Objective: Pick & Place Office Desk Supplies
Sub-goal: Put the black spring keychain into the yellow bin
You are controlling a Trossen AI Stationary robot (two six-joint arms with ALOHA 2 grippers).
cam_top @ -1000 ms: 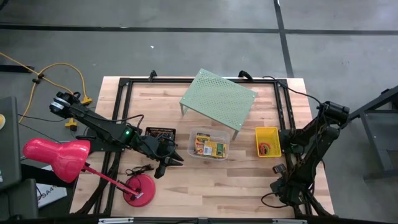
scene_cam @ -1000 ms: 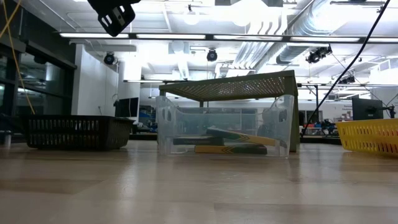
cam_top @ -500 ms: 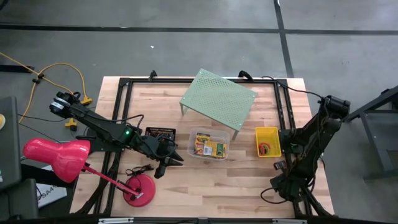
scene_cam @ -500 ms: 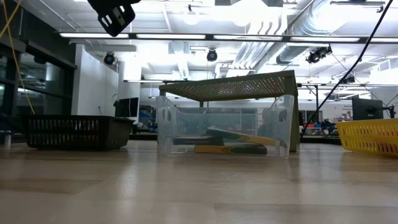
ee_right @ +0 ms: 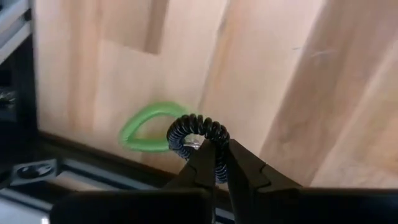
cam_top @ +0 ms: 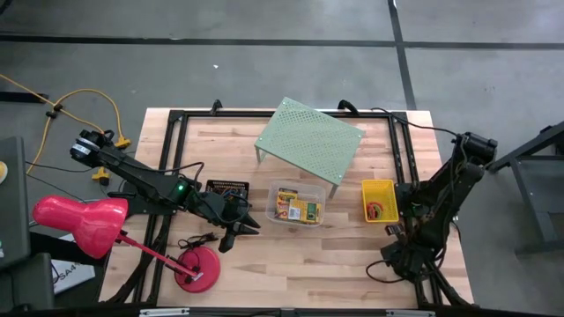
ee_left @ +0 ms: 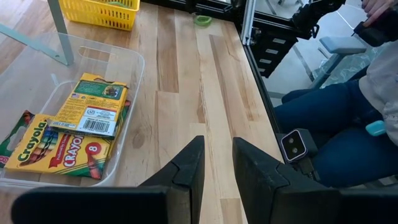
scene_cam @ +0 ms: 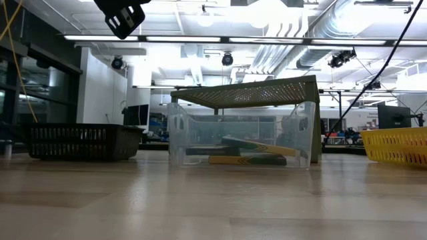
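right gripper (ee_right: 217, 163) pinched shut on the black ring (ee_right: 198, 134) - probably headed to the yellow basket (cam_top: 379, 201); left gripper (ee_left: 216, 163) part open, empty.

left hand (ee_left: 216, 163): fingers a bit apart, holding nothing, hovering mid-worktop
right hand (ee_right: 219, 163): pinched tight, low at the right edge

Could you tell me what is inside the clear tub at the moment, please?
The clear tub holds green-and-yellow Crayola crayon boxes, overlapping one another; at least three show. Anything beneath them is covered.
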